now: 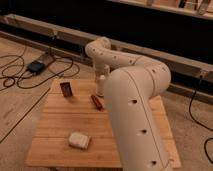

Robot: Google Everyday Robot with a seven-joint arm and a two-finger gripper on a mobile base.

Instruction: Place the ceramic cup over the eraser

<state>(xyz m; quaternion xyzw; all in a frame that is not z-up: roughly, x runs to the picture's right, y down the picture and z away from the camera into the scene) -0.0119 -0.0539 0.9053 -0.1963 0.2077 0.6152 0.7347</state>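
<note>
My gripper (102,75) hangs at the end of the white arm over the back middle of the wooden table (60,120). A small white cup-like shape (101,87), apparently the ceramic cup, sits right under the gripper, near the table top. I cannot tell whether it is held or standing. The eraser (66,89), a dark reddish-brown block with a paler edge, stands at the back left of the table, well left of the gripper and apart from the cup.
A slim reddish-brown stick (96,101) lies just in front of the gripper. A pale beige cushion-like block (79,140) lies near the front. My bulky arm (135,115) covers the table's right side. Cables and a dark box (36,65) lie on the floor at left.
</note>
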